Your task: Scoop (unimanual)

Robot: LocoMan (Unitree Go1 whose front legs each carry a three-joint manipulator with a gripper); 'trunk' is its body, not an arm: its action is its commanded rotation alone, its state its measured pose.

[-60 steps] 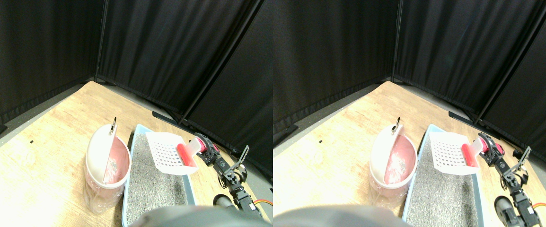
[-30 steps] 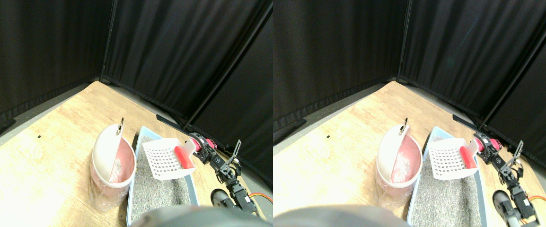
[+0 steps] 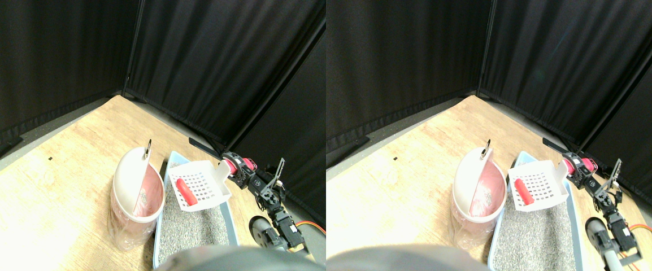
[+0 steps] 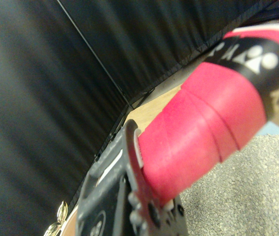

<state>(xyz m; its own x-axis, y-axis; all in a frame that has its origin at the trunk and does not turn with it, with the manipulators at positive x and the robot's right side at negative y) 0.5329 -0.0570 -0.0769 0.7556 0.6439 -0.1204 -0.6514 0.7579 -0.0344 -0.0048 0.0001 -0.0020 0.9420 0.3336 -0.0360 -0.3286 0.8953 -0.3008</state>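
Note:
My right gripper [image 3: 235,169] is shut on the pink-wrapped handle [image 4: 203,128] of a white slotted scoop [image 3: 204,189]. The scoop hangs roughly level over the far end of a light blue tray [image 3: 160,226] filled with grey litter [image 3: 190,231]. A red cylinder [image 3: 186,192] lies inside the scoop, near the edge that faces the bin. Just left of the tray stands a pink bin [image 3: 148,195] with its white lid [image 3: 129,180] tipped open. In the wrist view the handle fills the middle, with litter [image 4: 247,191] below it.
Black curtains [image 3: 201,68] close off the wooden floor [image 3: 49,192] at the back and on both sides. A curtain stand's foot [image 3: 201,145] lies just beyond the tray. An orange cable [image 3: 310,226] trails by the arm at lower right.
The scoop has tipped from steeply tilted to nearly level. The red cylinder has rolled from the handle end to the side near the bin. The camera has shifted slightly.

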